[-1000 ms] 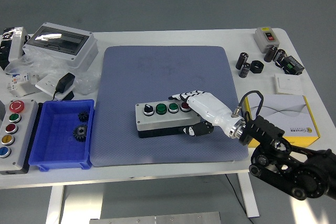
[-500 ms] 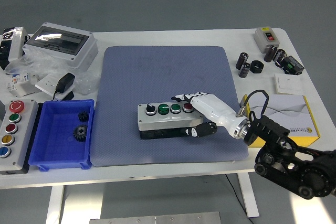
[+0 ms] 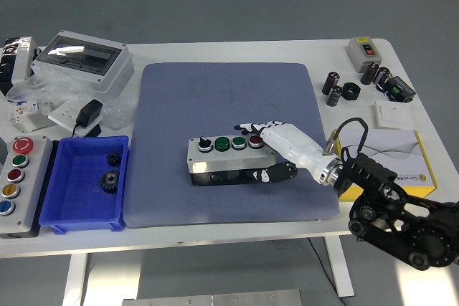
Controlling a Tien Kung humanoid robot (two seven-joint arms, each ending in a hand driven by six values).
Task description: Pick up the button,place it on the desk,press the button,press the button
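Observation:
The button box (image 3: 221, 163) is a grey box with a black knob, two green buttons and a red button on top. It is on the blue mat (image 3: 229, 98), a little in front of its middle, with its right end slightly raised. My right hand (image 3: 257, 153) is shut on the box's right end, with the white fingers (image 3: 251, 129) over the top by the red button and the thumb against the front side. My left arm is out of view.
A blue bin (image 3: 75, 209) with two gears stands left of the mat, and a second button panel (image 3: 30, 190) is at the far left. A grey enclosure (image 3: 82, 59) and an adapter (image 3: 90, 112) are at the back left. A yellow-and-white box (image 3: 394, 152), capacitors (image 3: 336, 87) and switches (image 3: 364, 51) are on the right.
My right hand and the button box have shifted a little to the right and up on the mat, and the box's right end has lifted slightly.

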